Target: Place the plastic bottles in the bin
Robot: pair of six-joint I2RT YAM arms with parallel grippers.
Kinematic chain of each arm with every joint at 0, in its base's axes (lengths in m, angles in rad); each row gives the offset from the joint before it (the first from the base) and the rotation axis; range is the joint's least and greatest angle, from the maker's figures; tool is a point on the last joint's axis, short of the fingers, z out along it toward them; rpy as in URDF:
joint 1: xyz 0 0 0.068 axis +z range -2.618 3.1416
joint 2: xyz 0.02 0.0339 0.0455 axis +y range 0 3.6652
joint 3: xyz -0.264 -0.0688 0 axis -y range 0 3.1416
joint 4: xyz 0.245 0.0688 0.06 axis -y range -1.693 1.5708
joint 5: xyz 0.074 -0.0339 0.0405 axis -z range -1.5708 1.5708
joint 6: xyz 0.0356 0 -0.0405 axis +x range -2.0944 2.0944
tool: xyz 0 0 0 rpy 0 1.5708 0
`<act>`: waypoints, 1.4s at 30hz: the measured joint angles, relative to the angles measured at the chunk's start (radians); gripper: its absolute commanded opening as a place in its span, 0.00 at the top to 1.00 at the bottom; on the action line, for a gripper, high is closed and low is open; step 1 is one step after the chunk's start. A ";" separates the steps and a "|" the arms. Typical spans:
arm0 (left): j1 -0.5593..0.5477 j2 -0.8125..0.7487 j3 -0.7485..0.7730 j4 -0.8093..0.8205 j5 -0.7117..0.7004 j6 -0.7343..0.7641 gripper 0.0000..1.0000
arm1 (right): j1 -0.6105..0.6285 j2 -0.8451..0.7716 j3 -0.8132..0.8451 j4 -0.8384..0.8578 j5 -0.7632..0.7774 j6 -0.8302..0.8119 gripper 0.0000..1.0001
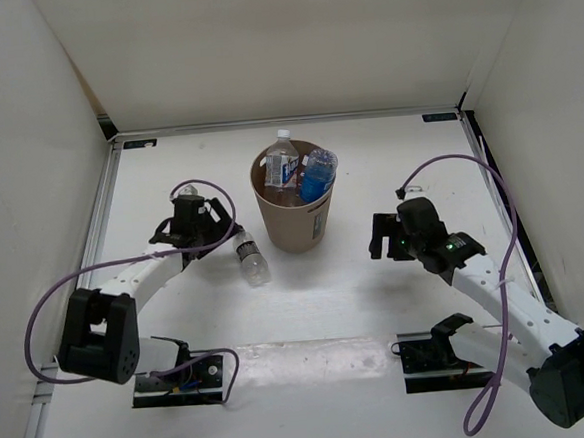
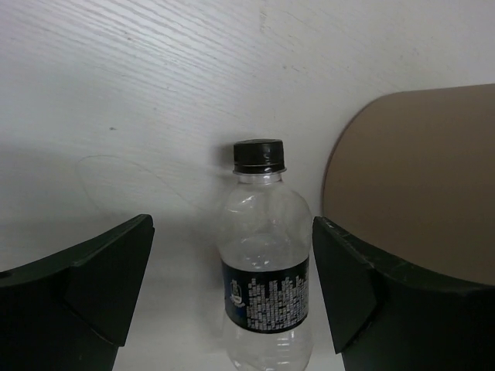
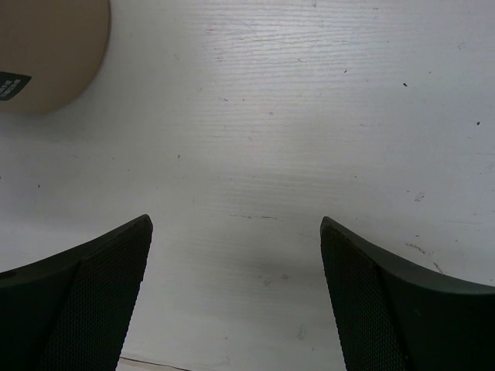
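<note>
**One bottle lying outside the bin, both sets of jaws spread**

Top view: the bin (image 1: 294, 219) is standing at the centre of the worktop (image 1: 169, 177). It is holding a white-capped bottle (image 1: 285, 149), which is poking above the rim, and a blue-tinted bottle (image 1: 317, 174) leaning at its right side. Other clear plastic beside them is too jumbled to count. The dark-capped bottle (image 1: 253, 263) is lying on the worktop just lower left of the bin, with the left jaws sitting just to its upper left. The right jaws are hovering right of the bin, apart from it.

Left wrist view: the dark-capped bottle (image 2: 265, 270) is lying between the left jaws. They are standing released, with a gap showing on either side. The bin (image 2: 418, 178) is filling the right of the frame.

Right wrist view: the right jaws are gaping wide over the worktop (image 3: 309, 116), grasping nothing. The bin (image 3: 50, 54) is showing in the upper left corner.
</note>
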State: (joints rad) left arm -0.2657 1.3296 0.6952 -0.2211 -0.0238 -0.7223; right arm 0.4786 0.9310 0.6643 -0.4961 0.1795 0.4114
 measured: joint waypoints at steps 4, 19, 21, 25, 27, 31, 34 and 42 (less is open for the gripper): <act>-0.005 0.064 -0.003 0.072 0.044 0.000 0.10 | 0.015 0.000 0.000 0.000 0.020 0.000 0.10; -0.013 0.254 0.045 0.159 0.213 0.067 0.41 | 0.019 0.000 0.000 -0.001 0.040 0.001 0.10; -0.013 0.251 0.056 0.138 0.219 0.079 0.41 | 0.021 0.000 0.000 -0.001 0.043 0.001 0.10; -0.013 0.219 0.066 0.108 0.219 0.088 0.44 | 0.021 0.000 0.000 -0.001 0.043 0.001 0.10; -0.013 0.193 0.068 0.092 0.219 0.094 0.51 | 0.021 0.000 0.000 -0.001 0.043 0.001 0.10; -0.013 0.153 0.081 0.057 0.218 0.108 0.52 | 0.021 0.000 0.000 -0.001 0.047 0.001 0.10; -0.013 0.138 0.093 0.028 0.215 0.121 0.34 | 0.021 0.000 0.000 -0.001 0.047 0.001 0.10; -0.013 0.113 0.205 -0.170 0.177 0.158 0.00 | 0.028 0.000 0.001 -0.001 0.054 0.001 0.10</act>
State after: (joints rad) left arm -0.2787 1.4429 0.9001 -0.3908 0.1532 -0.5640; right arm 0.5068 0.9310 0.6651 -0.4969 0.2333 0.4126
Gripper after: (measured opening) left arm 0.998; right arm 0.904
